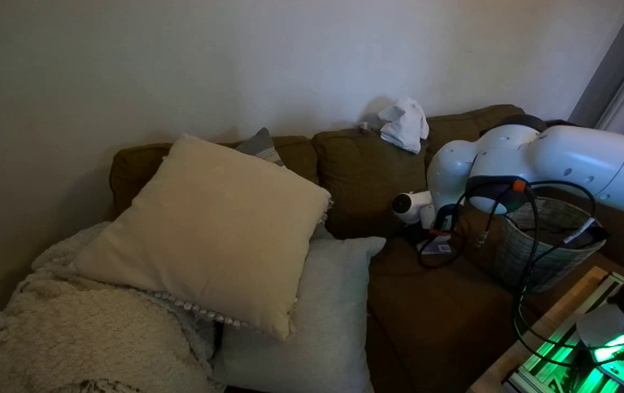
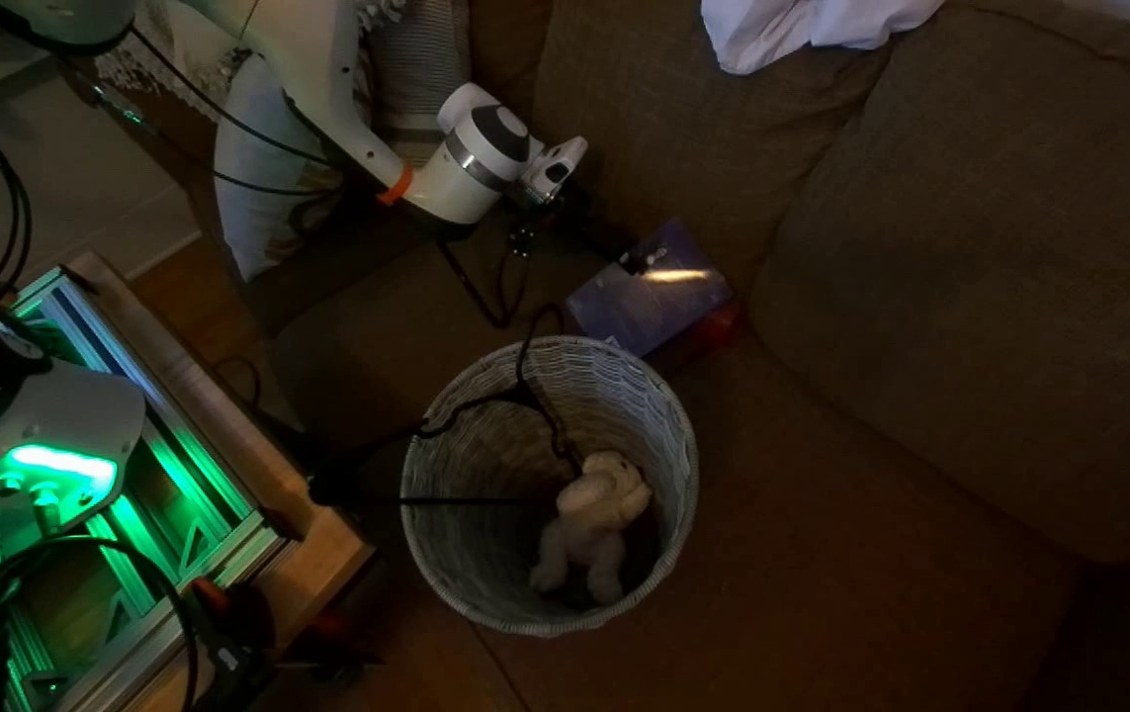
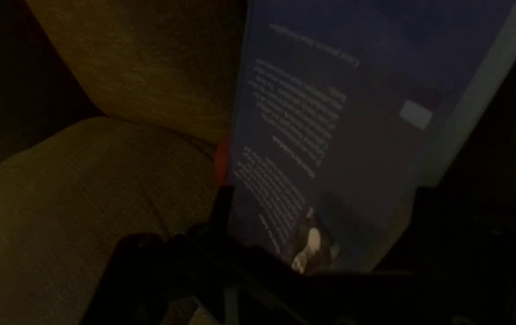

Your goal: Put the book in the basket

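Blue-violet, rectangular, glossy-covered paper book (image 2: 655, 297): lying on the brown, cushioned, cloth-covered bench (image 2: 851, 544), near the tall, round, pale wicker basket (image 2: 639, 396) but outside it.
Black two-fingered tool (image 3: 323, 194): spread wide, with the book in sight across the gap in the wrist view; cannot tell whether down around the edges or only above the cover.
Book width: perhaps too great for the reach of the tool; likely to mean a failed close or a mere corner hold.
Book cover: slick by the look of its glare, so apt to slide out of a shallow pinch once lifted.
Bench padding: apt to give under a downward push, tilting the book and burying the edge.
Red object (image 2: 721, 326) of unclear shape, mostly hidden: poking out by the book; could rock it or get pinched along with it.
Basket mouth: crossed, in an exterior view, by a thin, black, hook-ended object (image 2: 523, 393) of unclear material; might snag a corner during lowering.
Cream plush toy (image 2: 596, 509): slumped inside the basket; might prop the book aslant, jutting above the rim.
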`<control>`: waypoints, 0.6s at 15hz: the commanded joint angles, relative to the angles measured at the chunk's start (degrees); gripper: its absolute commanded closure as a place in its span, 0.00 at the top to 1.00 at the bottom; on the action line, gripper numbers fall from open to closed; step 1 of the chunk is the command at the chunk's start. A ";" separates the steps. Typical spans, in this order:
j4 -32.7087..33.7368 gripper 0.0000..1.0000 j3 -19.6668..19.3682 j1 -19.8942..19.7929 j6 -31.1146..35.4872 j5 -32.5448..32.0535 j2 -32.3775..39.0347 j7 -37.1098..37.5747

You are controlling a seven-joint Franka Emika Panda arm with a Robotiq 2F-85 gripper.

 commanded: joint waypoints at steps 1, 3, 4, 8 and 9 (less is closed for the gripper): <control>2.07 1.00 1.43 -0.92 -0.13 -1.60 0.09 1.23; 1.98 1.00 0.74 0.62 0.84 0.22 0.33 0.51; 2.15 1.00 0.65 1.12 1.47 0.74 0.42 0.39; 4.49 1.00 1.54 1.06 1.42 0.06 1.32 -0.04; 4.86 1.00 2.49 0.26 0.09 -3.01 0.38 1.70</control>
